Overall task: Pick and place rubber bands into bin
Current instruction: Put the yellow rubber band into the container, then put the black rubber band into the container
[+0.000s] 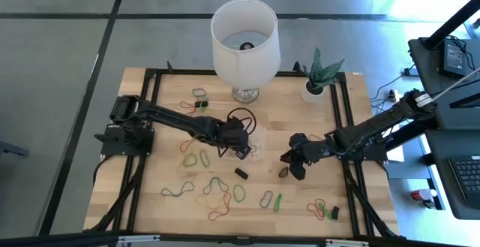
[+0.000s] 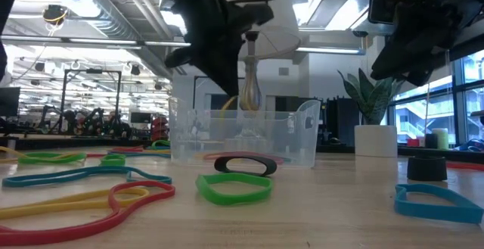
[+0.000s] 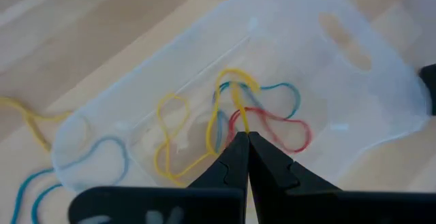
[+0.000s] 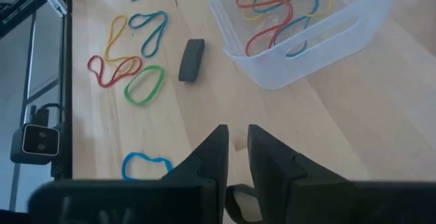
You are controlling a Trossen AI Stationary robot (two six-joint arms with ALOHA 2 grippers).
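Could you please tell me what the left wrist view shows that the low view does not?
Only the left wrist view: the view down into the bin, with red, blue and yellow bands lying inside.
Only the low view: the plant pot, the lamp base and room behind.
Both: the left gripper shut on a yellow rubber band, the clear bin and loose bands on the table.

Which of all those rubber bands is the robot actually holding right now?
The yellow band, pinched in the left gripper over the clear bin. Its jaws are shut on it; every other band lies loose in the bin or on the table.

Clear bin (image 3: 354,67) w/ red, yellow, blue rubber bands (image 3: 272,118); black hands (image 1: 241,151).
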